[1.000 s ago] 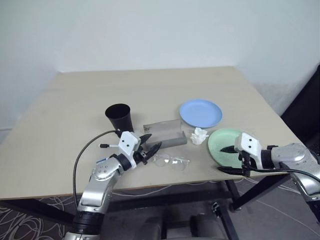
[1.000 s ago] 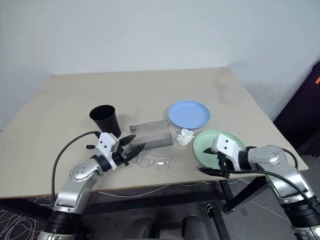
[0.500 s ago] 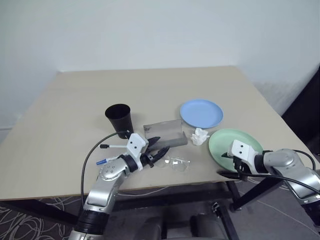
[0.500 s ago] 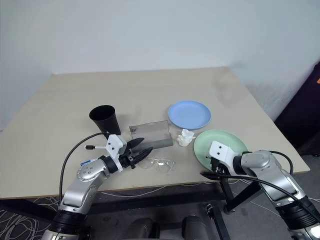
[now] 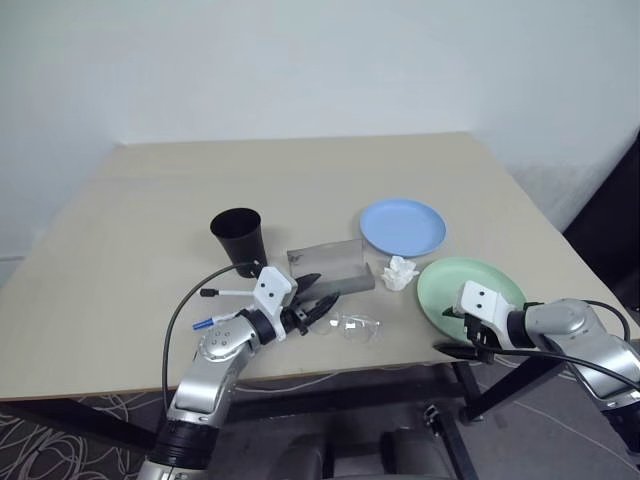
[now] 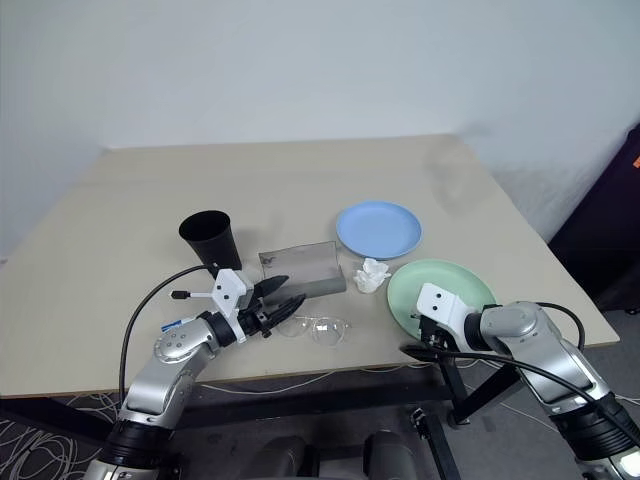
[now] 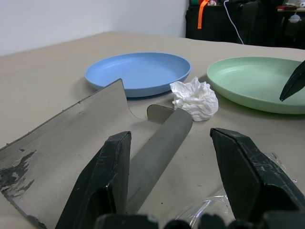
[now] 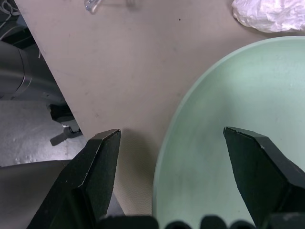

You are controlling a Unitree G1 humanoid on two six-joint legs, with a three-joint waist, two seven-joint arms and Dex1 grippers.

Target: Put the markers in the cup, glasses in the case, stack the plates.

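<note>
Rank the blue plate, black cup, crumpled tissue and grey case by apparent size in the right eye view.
1. Blue plate and grey case: similar width, too close to rank.
2. Black cup.
3. Crumpled tissue, clearly the smallest.

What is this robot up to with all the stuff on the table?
It is tidying the table. Its left gripper, open, points at the open grey case lying beside the clear glasses. Its right gripper, also open, straddles the near rim of the green plate, which is not yet stacked with the blue plate. Two markers lie beside the black cup.
</note>
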